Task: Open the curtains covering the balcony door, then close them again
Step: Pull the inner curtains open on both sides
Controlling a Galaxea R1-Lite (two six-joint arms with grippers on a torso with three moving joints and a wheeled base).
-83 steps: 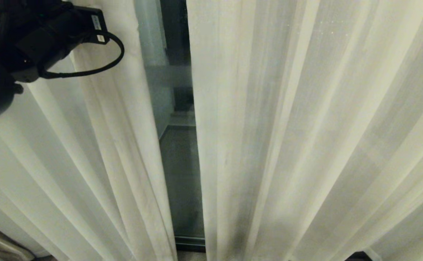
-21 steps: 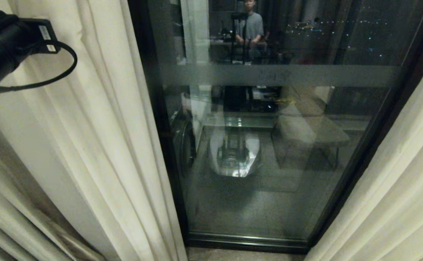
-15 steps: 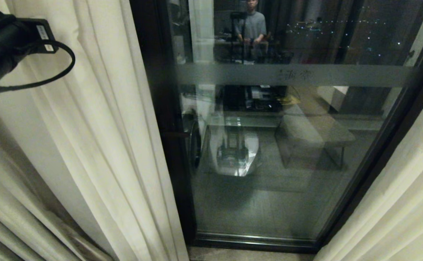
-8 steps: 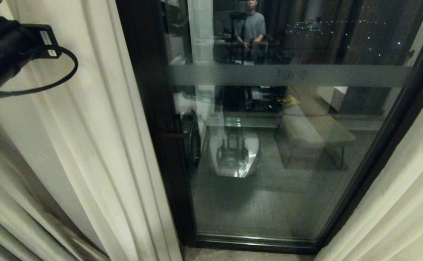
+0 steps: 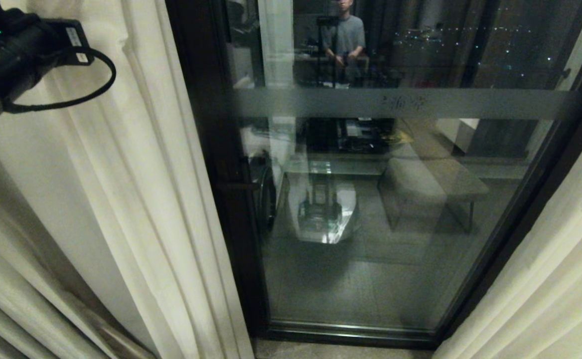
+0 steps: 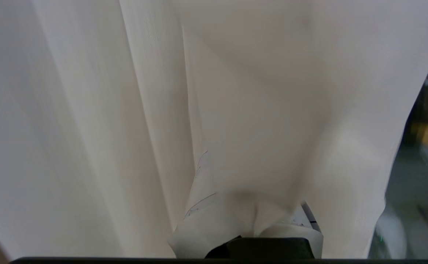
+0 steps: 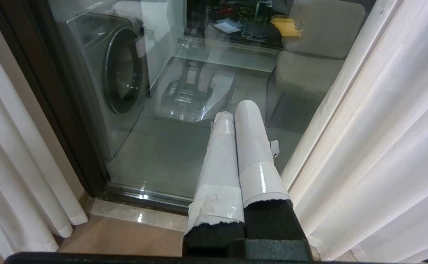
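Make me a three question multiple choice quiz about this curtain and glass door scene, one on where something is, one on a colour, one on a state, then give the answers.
1. Where is the left gripper?
A. Against the door glass
B. At the left curtain
C. Down at the floor

2. What colour is the frame of the balcony door?
A. White
B. Dark brown-black
C. Silver

3. How do the curtains stand?
A. Pulled apart, glass exposed
B. Drawn fully shut
C. Only the right curtain pulled aside

Answers:
1. B, the left wrist view shows curtain fabric bunched at the shut fingers.
2. B, the head view shows a dark frame around the glass.
3. A, cream fabric hangs at both sides with the frosted band and glass uncovered between; the right gripper hangs shut and empty.
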